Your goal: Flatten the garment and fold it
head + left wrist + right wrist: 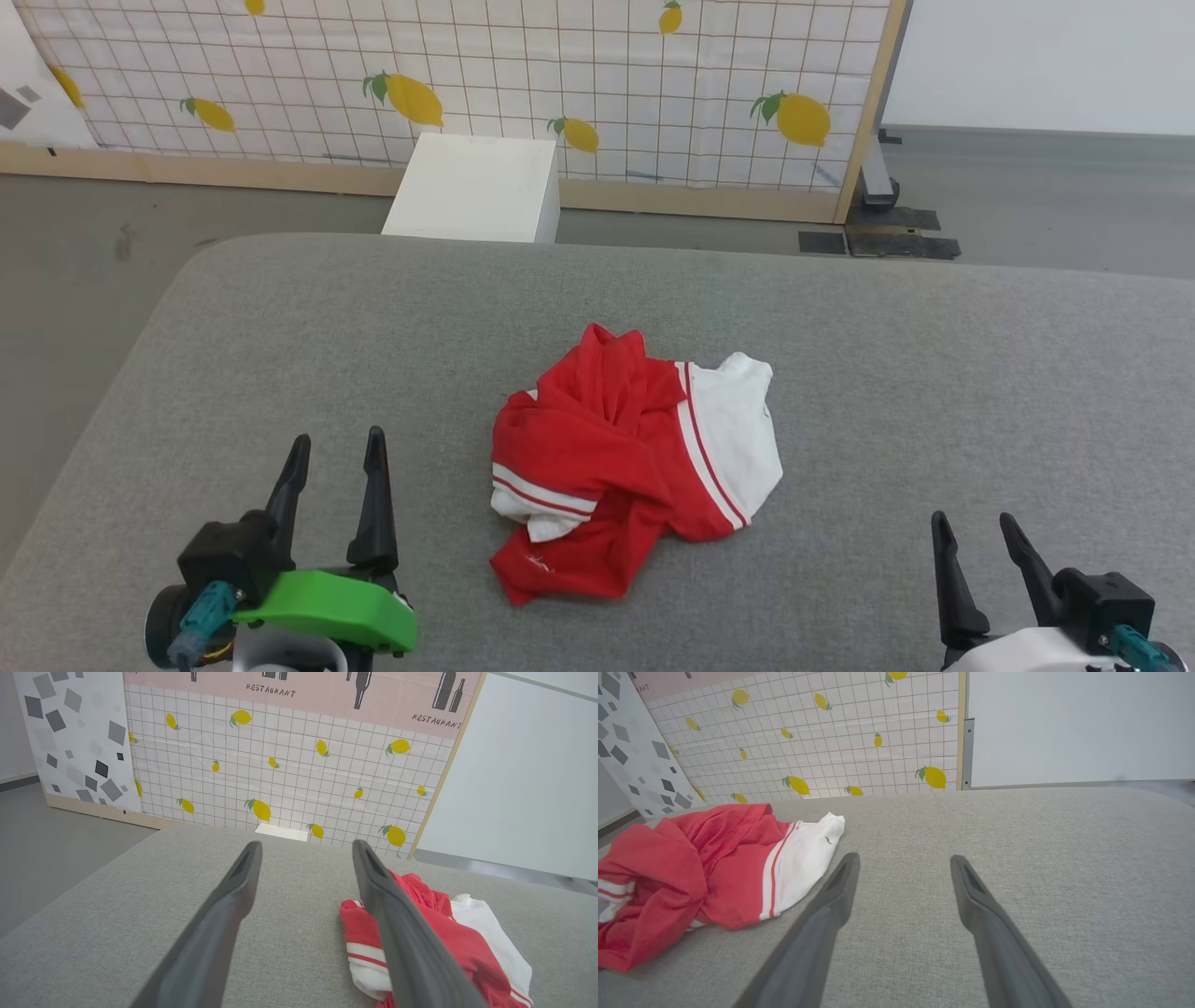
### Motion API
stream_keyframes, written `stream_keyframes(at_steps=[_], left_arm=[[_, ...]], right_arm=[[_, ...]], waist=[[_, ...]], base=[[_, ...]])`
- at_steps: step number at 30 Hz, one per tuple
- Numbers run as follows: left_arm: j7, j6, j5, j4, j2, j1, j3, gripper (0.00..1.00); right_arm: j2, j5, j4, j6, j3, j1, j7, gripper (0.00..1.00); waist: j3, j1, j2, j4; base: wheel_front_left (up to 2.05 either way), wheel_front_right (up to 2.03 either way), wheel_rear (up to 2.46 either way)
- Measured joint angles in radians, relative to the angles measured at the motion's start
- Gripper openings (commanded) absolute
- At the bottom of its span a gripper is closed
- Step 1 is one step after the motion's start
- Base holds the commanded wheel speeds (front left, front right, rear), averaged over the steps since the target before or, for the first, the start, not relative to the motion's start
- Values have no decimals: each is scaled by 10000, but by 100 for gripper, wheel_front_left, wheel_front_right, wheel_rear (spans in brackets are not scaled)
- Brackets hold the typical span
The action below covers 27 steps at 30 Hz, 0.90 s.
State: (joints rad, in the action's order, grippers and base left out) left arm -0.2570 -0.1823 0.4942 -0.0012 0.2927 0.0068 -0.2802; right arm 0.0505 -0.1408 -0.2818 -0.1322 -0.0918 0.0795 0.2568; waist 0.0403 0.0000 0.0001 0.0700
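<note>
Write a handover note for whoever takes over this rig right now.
Left gripper: open, empty, over the grey padded surface, left of the garment, not touching it.
Right gripper: open, empty, right of it, apart.
Garment: crumpled heap mid-surface, red cloth bunched, white sleeve on its right side.
Done: nothing yet. Left: spread it flat, then fold.

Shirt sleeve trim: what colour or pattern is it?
Red and white stripes on the trim, between the white sleeve and the red shirt; clearest in the head view.
</note>
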Motion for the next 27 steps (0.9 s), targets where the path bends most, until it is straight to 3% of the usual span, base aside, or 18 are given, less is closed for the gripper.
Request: stream_keyframes(at_steps=[4,8,16,21,27], left_arm=[[-2,393,-437,6,-428,47,280,100],[-2,675,-698,132,-754,93,483,100],[0,1126,-1187,272,-1417,58,575,100],[-2,1363,-1632,324,-1808,-267,514,100],[0,1517,-2021,336,-2061,-569,508,100]], right_arm=[[2,56,-186,0,161,-260,-29,100],[-2,194,-477,0,341,-972,-725,100],[8,673,-1680,0,1365,-3540,-3889,100],[389,1005,-2959,0,2435,-5120,-6044,100],[631,1143,-4034,0,3093,-6033,-7053,100]], waist=[[-53,0,0,92],[-151,0,0,183],[-645,0,0,416],[-1129,0,-1,697],[-1657,0,0,1124]], base=[[0,0,0],[0,0,0],[0,0,0],[0,0,0],[0,0,0]])
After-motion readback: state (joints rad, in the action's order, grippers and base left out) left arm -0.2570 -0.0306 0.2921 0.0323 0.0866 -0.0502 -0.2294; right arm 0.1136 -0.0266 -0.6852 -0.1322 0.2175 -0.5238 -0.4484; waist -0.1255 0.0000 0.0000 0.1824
